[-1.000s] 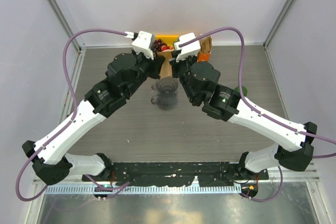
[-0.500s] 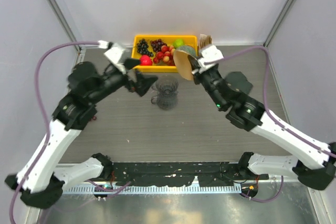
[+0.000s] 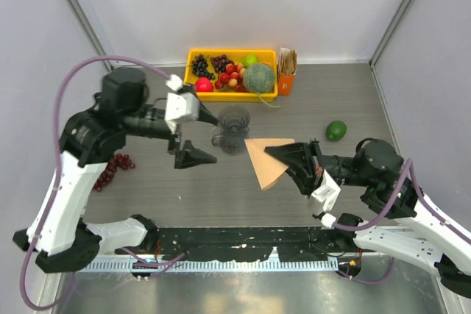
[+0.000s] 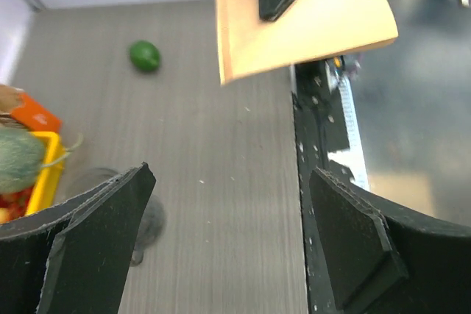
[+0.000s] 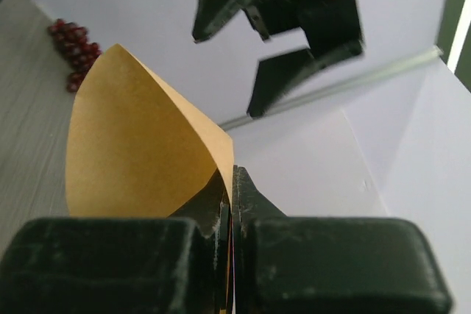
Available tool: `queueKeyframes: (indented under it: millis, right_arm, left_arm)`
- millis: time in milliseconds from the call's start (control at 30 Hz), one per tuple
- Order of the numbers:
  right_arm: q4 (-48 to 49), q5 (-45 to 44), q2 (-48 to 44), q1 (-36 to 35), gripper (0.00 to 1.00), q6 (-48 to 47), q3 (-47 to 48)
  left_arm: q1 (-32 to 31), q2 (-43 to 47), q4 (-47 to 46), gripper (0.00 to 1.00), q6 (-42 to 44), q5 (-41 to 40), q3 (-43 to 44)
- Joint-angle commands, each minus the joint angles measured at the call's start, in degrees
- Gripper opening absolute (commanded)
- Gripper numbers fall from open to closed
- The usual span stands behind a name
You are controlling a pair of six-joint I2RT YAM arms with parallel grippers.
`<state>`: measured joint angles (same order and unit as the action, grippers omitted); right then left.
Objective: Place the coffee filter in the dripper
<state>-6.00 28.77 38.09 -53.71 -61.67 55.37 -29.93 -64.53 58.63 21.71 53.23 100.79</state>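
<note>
Top external: coffee filter (image 3: pixel 261 162) in right claw (image 3: pixel 277 153) points apex toward dripper (image 3: pixel 233 127).

Left wrist view: the dripper (image 4: pixel 151 218) is a blurred grey shape, partly hidden behind one finger of the left gripper (image 4: pixel 229 178). The melon (image 4: pixel 18 159) is cut off at the frame edge. Right wrist view: the coffee filter (image 5: pixel 132 145) disappears at its lower edge between the right gripper's (image 5: pixel 230 182) pressed-together fingers.

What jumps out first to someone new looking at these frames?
The tan coffee filter, pinched at one edge by the right end effector, hangs in the air just right of the dripper mid-scene. Opposite it, the left end effector gapes wide open and empty on the dripper's left. At the back, a yellow tray of bright fruit draws the eye.
</note>
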Motion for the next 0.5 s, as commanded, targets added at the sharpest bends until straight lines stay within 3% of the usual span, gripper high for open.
queueKeyframes:
  millis: [0,100,233,467]
  right_arm:
    - [-11.3,11.7,2.0,-1.7,0.05,-16.7,2.3]
    - [-14.2,12.2,3.6,-3.7,0.05,-20.9,3.9]
    - [-15.8,11.7,4.8,-5.9,0.05,-23.4,5.0]
    - [-14.3,9.0,5.8,-7.8,0.05,-21.7,5.4]
  left_arm:
    - [-10.7,-3.8,14.9,0.99,12.0,-8.0,3.7]
    - [-12.9,-3.7,11.5,0.99,9.8,-10.0,2.1]
    - [-17.1,-5.8,14.0,0.96,10.3,-10.9,3.2]
    - [-21.1,-6.2,10.6,0.88,8.3,-14.8,-0.2]
